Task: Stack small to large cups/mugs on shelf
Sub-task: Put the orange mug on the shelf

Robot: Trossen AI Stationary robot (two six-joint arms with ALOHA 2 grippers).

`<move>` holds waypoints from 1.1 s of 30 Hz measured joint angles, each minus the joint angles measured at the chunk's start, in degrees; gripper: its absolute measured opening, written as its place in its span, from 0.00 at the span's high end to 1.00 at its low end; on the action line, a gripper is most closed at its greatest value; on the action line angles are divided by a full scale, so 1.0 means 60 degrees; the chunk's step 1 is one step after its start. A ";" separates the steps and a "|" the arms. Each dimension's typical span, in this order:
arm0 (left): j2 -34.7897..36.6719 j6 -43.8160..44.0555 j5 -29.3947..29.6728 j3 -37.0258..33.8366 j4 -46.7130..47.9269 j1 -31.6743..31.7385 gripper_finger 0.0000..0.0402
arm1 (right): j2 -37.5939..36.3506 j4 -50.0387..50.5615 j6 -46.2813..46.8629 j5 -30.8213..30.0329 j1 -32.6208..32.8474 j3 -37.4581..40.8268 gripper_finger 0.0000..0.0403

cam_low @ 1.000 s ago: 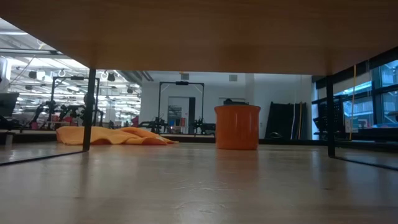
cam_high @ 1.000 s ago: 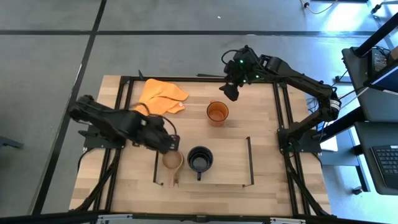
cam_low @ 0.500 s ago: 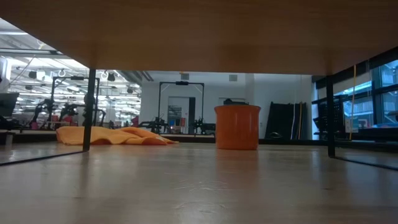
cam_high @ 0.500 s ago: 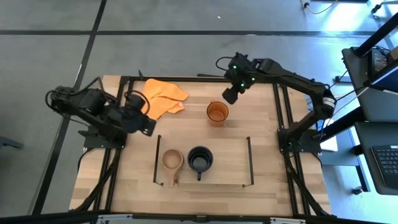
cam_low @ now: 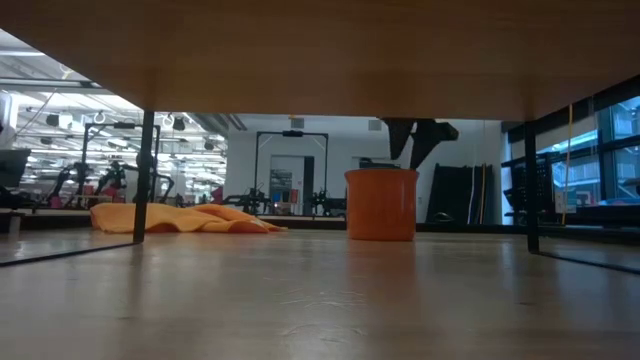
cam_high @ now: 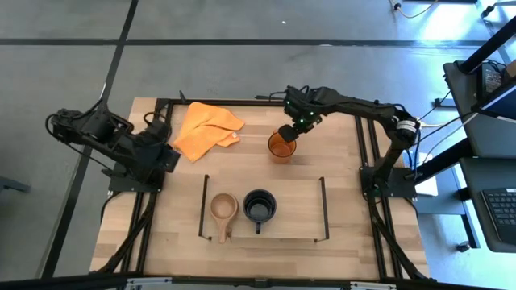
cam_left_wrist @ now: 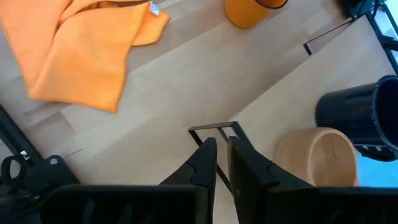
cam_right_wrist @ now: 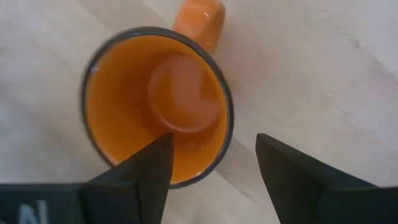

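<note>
The translucent orange mug [cam_high: 281, 147] stands upright on the table beyond the shelf [cam_high: 323, 197]; it also shows in the low view [cam_low: 381, 203]. My right gripper [cam_high: 289, 131] is open just above the mug's far rim, one finger [cam_right_wrist: 146, 171] over the inside and the other [cam_right_wrist: 292, 171] outside; it touches nothing. The tan wooden cup [cam_high: 223, 208] and the black mug [cam_high: 260, 206] stand side by side on the shelf. My left gripper [cam_high: 167, 153] is shut and empty, drawn back at the table's left side.
An orange cloth [cam_high: 205, 127] lies crumpled at the far left of the table. The shelf's thin black frame [cam_left_wrist: 211, 128] has free wood to the right of the black mug. The black metal outer frame [cam_high: 367, 153] runs along the table's sides.
My left gripper has drawn back from the tan cup on the shelf toward the table's left edge; the cup stays on the shelf. My right gripper has gone down and toward the near edge to just over the orange mug, its fingers coming into the low view.
</note>
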State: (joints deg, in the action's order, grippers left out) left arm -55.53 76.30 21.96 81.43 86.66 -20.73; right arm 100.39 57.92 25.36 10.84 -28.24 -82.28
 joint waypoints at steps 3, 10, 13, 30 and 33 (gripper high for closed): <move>0.0538 0.0172 0.0003 -0.0438 -0.0093 0.0000 0.92 | 0.0075 -0.0015 0.0131 -0.0228 0.0070 0.0004 0.43; 0.1290 0.0573 0.0101 -0.1009 -0.0106 0.0000 0.92 | 0.0527 -0.0099 0.0238 -0.0686 0.0155 -0.0001 0.43; 0.1400 0.0702 0.0214 -0.1052 -0.0114 0.0000 0.92 | 0.0870 -0.0223 0.0230 -0.0577 0.0155 0.0000 0.43; 0.1393 0.0791 0.0225 -0.1052 -0.0431 0.0000 0.92 | 0.1446 -0.0306 -0.0198 -0.0586 0.0156 -0.0003 0.79; 0.1393 0.0858 0.0225 -0.1052 -0.0431 0.0000 0.92 | 0.1418 -0.0226 -0.0561 -0.0484 0.0158 -0.0018 0.93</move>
State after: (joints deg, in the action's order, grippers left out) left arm -47.18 81.45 23.31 75.11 84.07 -20.73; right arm 108.90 56.57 21.99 7.93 -27.29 -82.39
